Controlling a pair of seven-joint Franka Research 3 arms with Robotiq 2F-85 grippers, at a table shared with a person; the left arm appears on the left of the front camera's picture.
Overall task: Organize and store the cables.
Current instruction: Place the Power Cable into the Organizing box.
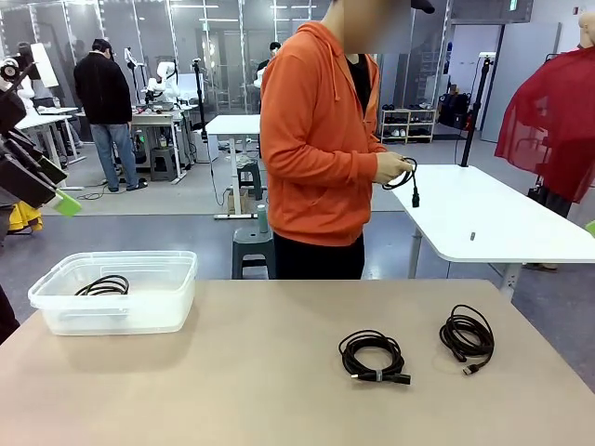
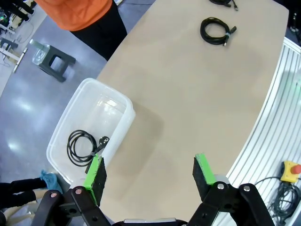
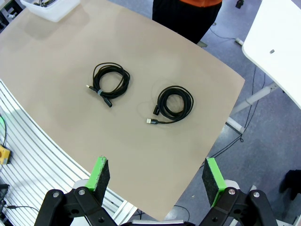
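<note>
Clear plastic makes the bin (image 1: 139, 316) at the table's left end a sensible store: the binned cable (image 2: 83, 146) lies coiled on its floor, visible through the wall, so one part of the job looks done. The tied cable (image 1: 374, 356), cinched with a small pale tie, and the plain cable (image 1: 468, 336) lie flat on the table (image 1: 232, 381) toward its right, near each other but apart. Each is wound tight, so it can likely be lifted as one bundle. The held cable (image 1: 405, 178) is in the hands (image 1: 390, 168) of the person in orange across the table, who seems to be winding it, probably to match the others. The left gripper (image 2: 148, 170) hangs high above the bin's end of the table, jaws spread with nothing between them. The right gripper (image 3: 156, 173) hovers over the table's edge near the two coils, likewise wide and empty. The top is matt beige, bare apart from these things. Behind it are white tables, a grey floor, glass partitions and other people at work.
</note>
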